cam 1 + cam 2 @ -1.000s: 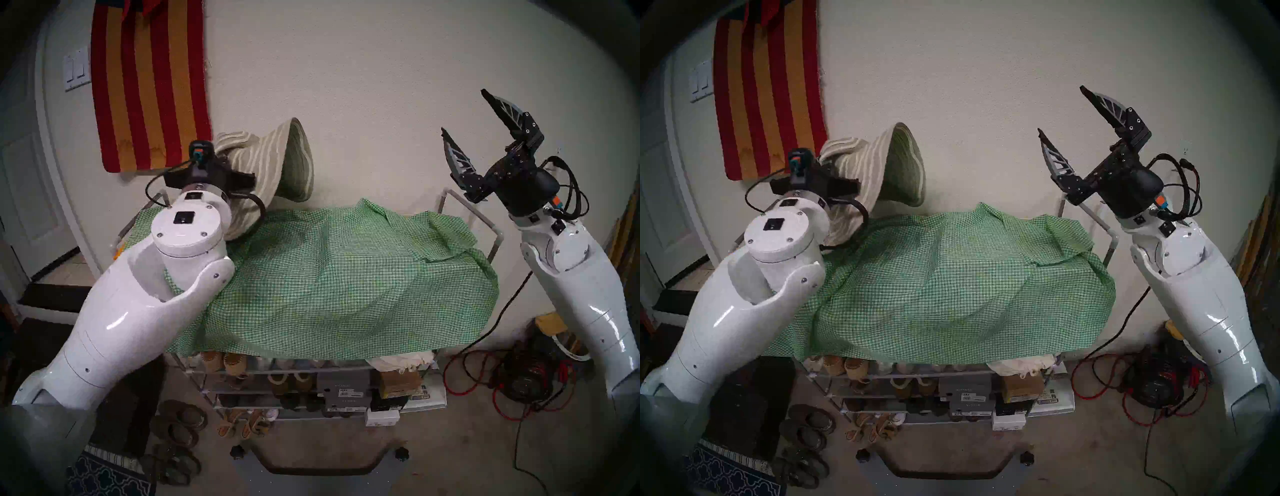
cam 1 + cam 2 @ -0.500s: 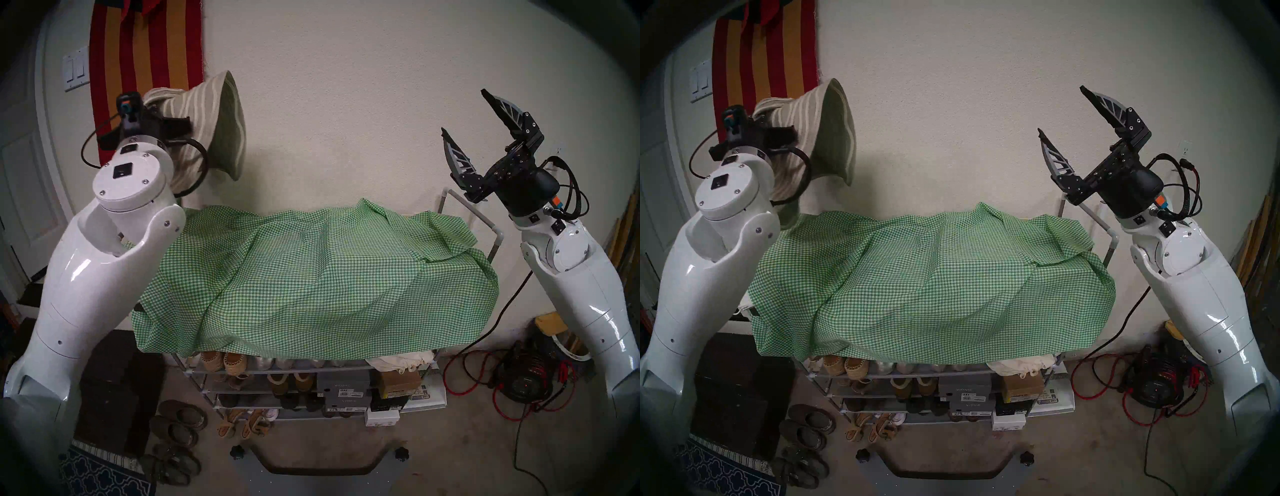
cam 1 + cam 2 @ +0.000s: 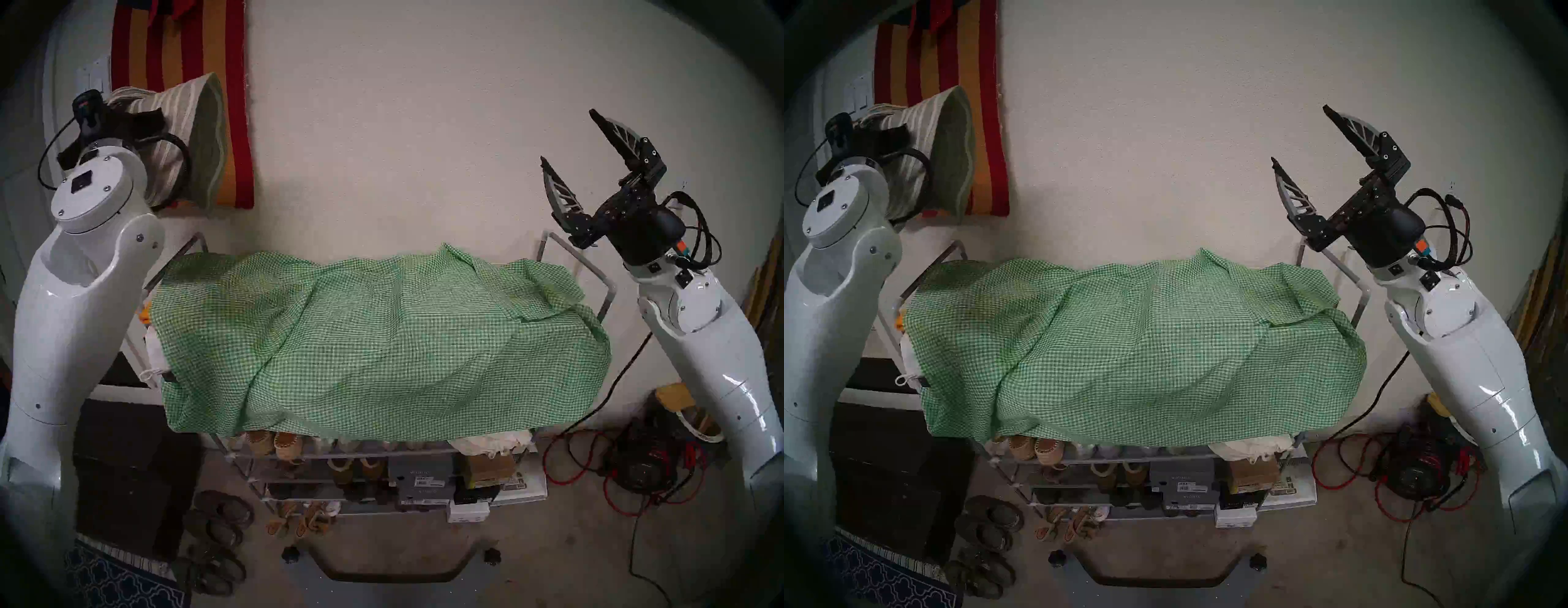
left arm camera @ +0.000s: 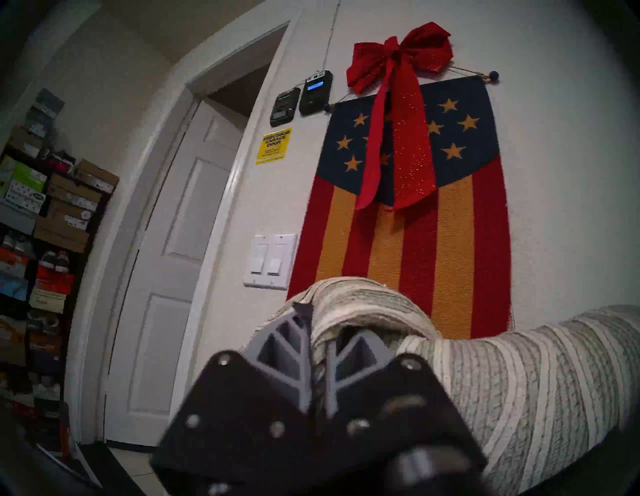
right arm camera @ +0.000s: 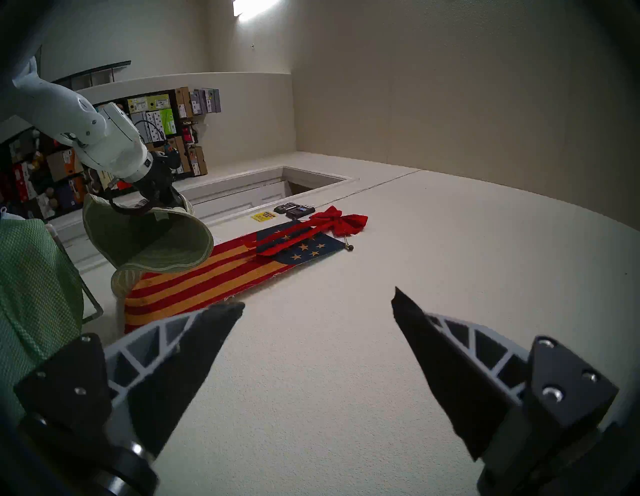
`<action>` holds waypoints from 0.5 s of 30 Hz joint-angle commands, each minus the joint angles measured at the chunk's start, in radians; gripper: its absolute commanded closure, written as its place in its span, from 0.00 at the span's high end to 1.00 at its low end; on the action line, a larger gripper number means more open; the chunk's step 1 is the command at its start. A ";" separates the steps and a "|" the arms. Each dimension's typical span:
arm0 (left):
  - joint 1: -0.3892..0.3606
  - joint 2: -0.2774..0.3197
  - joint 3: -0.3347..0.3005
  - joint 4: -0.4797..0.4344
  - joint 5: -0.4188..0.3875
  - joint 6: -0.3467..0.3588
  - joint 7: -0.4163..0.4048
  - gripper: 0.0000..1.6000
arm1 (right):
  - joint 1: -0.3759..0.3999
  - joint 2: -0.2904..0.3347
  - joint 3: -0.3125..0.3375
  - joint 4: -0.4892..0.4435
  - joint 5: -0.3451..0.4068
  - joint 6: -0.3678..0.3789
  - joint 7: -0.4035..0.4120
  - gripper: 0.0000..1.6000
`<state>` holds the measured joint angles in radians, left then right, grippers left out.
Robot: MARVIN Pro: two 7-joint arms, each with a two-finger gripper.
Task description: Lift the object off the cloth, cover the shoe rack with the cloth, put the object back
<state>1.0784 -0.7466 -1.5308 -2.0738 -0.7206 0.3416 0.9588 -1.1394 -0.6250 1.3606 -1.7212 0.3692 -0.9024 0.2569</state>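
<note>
My left gripper (image 4: 322,332) is shut on a fold of the striped woven sun hat (image 3: 186,131), holding it high at the far left in front of the wall hanging, clear of the cloth. The hat's brim (image 5: 149,242) flares open toward the right. The green-and-white checked cloth (image 3: 382,339) lies rumpled over the top of the shoe rack (image 3: 572,250), and its right back corner is folded over. My right gripper (image 3: 567,136) is open and empty, raised above the rack's right rail and pointing at the wall.
A red-and-orange striped hanging (image 3: 178,42) and light switches (image 4: 270,259) are on the wall behind the hat. Loose shoes (image 3: 216,522) and a dark box (image 3: 135,467) sit on the floor at the left. Red cables and a device (image 3: 645,467) lie at the right.
My left arm has carried the hat up and to the left, off the cloth. The cloth's left part now lies uncovered. The right arm has not moved.
</note>
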 commanded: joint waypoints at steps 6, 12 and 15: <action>0.037 0.045 -0.087 0.063 0.048 -0.043 0.011 0.00 | -0.001 0.000 -0.003 0.002 -0.001 -0.002 0.000 1.00; 0.041 0.052 -0.126 0.101 0.054 -0.061 0.013 0.00 | -0.001 0.000 -0.004 0.001 -0.001 -0.002 -0.001 1.00; 0.037 0.056 -0.148 0.139 0.075 -0.087 0.025 0.00 | -0.001 0.001 -0.004 0.001 -0.001 -0.003 -0.001 1.00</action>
<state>1.1224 -0.7098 -1.6378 -1.9738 -0.6729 0.2914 0.9762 -1.1387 -0.6233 1.3586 -1.7212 0.3688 -0.9031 0.2544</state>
